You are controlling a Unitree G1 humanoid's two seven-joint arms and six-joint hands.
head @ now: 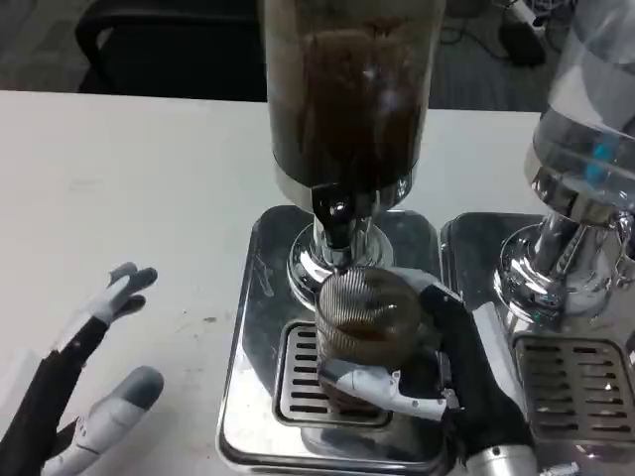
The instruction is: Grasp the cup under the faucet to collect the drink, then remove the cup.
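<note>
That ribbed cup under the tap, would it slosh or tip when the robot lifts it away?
Probably sloshy: the cup looks clear and holds dark drink, so a tilt could spill. It may be thin and squeezable, judging by its ribbed wall. Tipping seems unlikely while the right hand wraps it on the drip grate.

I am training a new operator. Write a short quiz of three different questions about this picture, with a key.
1. True or false: the right robot hand holds the cup.
2. Where does the cup stand? A) on the bare table B) on the drip grate under the faucet C) under the clear dispenser
3. Fill in: the left robot hand is open above the white ____.

Key:
1. True
2. B
3. table
</note>
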